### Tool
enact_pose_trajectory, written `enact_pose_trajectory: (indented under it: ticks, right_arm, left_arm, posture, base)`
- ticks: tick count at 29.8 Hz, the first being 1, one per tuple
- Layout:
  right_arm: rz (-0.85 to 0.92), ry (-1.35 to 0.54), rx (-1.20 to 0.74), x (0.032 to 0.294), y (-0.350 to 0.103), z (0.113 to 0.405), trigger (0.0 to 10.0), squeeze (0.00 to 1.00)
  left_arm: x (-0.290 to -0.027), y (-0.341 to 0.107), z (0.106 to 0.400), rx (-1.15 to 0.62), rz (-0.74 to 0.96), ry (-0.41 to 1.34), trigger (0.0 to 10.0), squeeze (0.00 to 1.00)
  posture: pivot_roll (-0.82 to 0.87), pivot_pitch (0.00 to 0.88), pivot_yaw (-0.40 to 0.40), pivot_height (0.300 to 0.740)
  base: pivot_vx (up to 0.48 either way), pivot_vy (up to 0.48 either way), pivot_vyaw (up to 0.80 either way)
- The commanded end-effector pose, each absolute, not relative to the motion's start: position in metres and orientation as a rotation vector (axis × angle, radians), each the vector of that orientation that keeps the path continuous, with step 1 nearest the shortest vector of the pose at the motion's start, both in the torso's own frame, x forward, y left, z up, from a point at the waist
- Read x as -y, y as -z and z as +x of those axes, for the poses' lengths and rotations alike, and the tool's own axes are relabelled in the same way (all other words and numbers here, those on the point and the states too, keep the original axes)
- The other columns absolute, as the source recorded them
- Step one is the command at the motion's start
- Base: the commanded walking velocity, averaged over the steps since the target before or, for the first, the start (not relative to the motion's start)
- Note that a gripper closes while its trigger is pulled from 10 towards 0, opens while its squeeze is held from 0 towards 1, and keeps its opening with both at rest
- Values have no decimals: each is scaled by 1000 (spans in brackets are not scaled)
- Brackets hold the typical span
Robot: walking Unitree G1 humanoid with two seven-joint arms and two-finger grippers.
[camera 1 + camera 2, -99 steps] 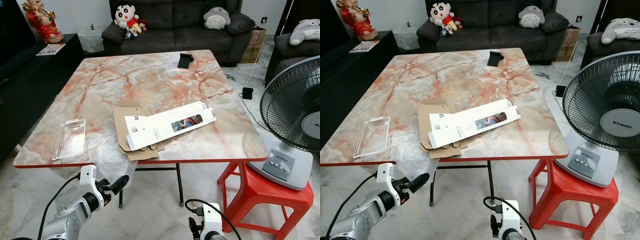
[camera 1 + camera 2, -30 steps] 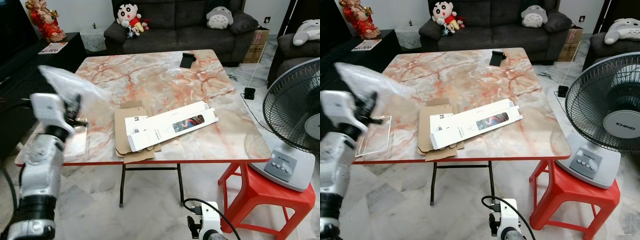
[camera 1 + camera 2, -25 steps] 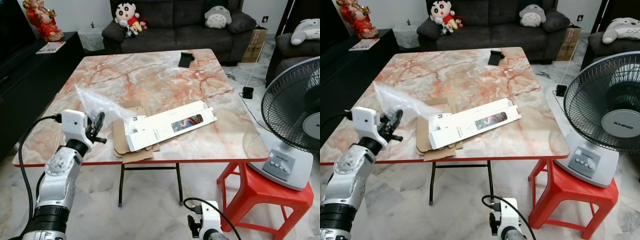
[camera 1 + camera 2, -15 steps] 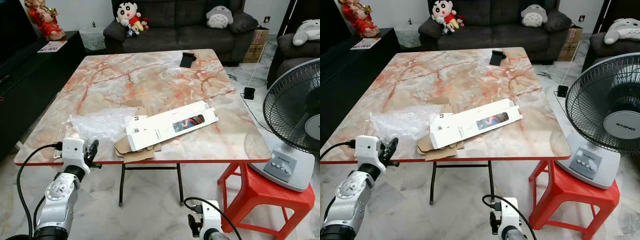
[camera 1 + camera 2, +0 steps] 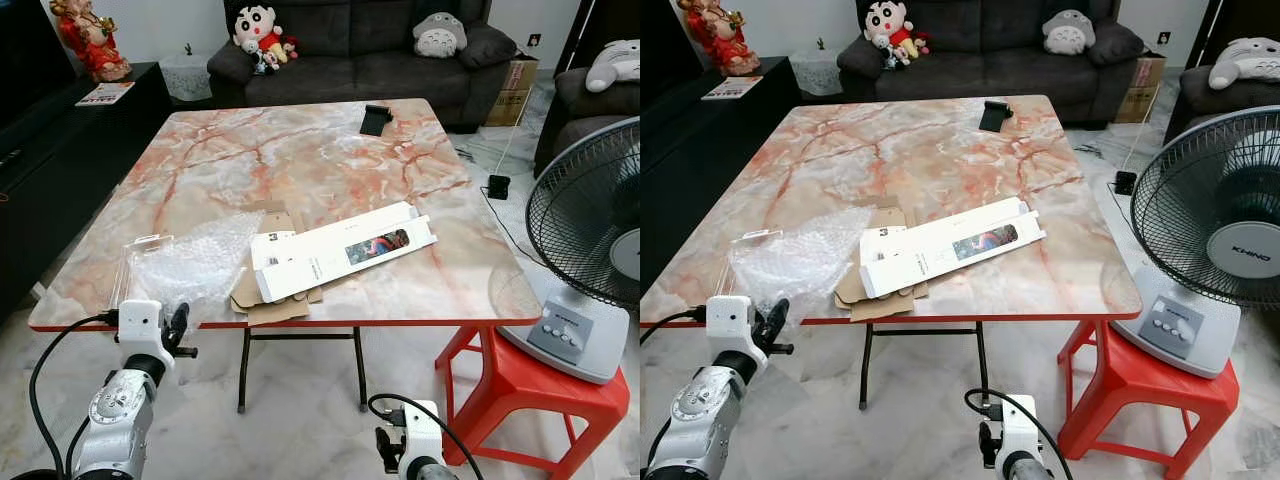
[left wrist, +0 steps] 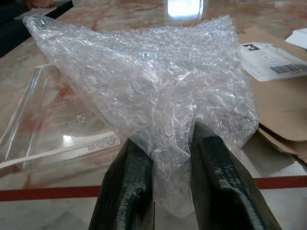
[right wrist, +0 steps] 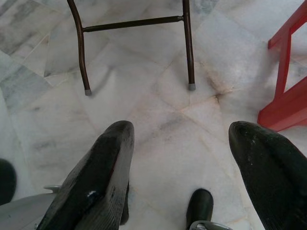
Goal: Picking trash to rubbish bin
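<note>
One bubble wrap sheet at bench 7 o'clock edge, over clear tray | left end effector pinching its hanging corner | cardboard adjacent at 3 o'clock | right end effector wide above floor

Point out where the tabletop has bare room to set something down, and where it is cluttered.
Free: the table's far half, between the black object and white carton, plus the right corner beside the fan. Crowded: the near left edge, with bubble wrap, clear tray and cardboard.
</note>
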State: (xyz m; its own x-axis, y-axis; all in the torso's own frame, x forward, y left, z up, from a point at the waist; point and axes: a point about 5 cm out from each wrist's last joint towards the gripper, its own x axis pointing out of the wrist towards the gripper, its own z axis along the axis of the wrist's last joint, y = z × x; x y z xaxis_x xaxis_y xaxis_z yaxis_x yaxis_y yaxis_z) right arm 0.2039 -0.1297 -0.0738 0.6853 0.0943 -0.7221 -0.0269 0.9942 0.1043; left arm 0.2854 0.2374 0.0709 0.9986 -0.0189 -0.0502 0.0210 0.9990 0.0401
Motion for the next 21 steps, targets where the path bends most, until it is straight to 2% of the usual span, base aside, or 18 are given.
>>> enact_pose_trajectory:
  ticks: [1,10,21]
  right_arm:
    - [99,-72,-804,128,73,205,10000,0]
    - [99,-72,-803,127,73,204,10000,0]
    - [99,-69,-804,128,73,204,10000,0]
  left_arm:
    - [-240,-71,286,-47,31,5,10000,0]
    - [-237,-71,287,-37,29,19,10000,0]
    - [-236,-69,286,-40,33,34,10000,0]
  posture:
    - [51,0,55,740]
    - [47,0,55,740]
    - [40,0,63,740]
  base:
    - [0,0,0]
    - [0,0,0]
    - [-289,0,0]
